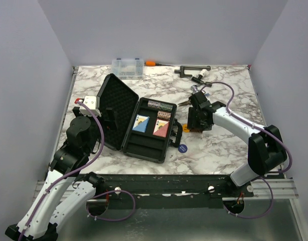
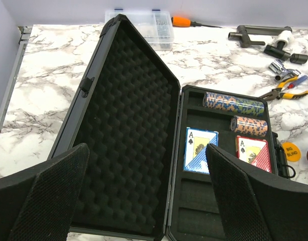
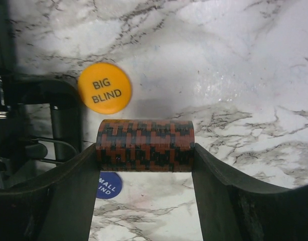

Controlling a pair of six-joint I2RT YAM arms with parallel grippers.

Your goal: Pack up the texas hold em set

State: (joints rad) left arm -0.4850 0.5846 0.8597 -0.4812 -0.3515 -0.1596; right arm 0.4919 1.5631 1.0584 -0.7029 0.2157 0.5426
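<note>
- The right gripper point(image 1: 196, 123) squeezes 1 chip roll point(image 3: 145, 144) by its ends, beside the open case point(image 2: 129, 125).
- Keep it level; lower it into a free slot.
- The left gripper point(image 2: 146, 148) hangs wide open, empty.

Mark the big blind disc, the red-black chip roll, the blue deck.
big blind disc point(image 3: 104, 89): right wrist view, orange face centre.
red-black chip roll point(image 3: 145, 144): right wrist view, mid side.
blue deck point(image 2: 200, 149): left wrist view, top card centre.
</note>
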